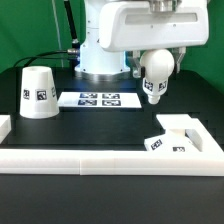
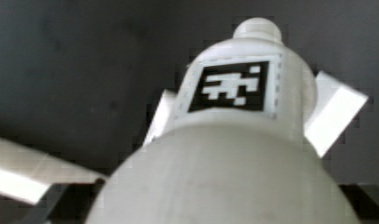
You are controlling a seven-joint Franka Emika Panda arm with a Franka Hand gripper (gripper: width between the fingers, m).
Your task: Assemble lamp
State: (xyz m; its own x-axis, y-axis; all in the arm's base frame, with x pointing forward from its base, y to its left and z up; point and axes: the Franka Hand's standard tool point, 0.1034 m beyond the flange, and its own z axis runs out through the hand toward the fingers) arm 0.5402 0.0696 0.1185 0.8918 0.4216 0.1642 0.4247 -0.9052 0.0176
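Observation:
My gripper point(image 1: 156, 62) is shut on the white bulb point(image 1: 154, 72) and holds it in the air, neck pointing down, above the table. The bulb fills the wrist view point(image 2: 230, 140), with a black-and-white tag on it and its narrow neck pointing away. The blocky white base point(image 1: 178, 137) lies at the exterior view's right, by the rail, below and to the right of the bulb. The tapered white shade point(image 1: 38, 92) stands on the table at the exterior view's left, wide end down.
The marker board point(image 1: 97, 99) lies flat in the middle of the black table. A long white rail point(image 1: 90, 157) runs along the front and turns back at both ends. The robot's white pedestal point(image 1: 100, 55) stands behind.

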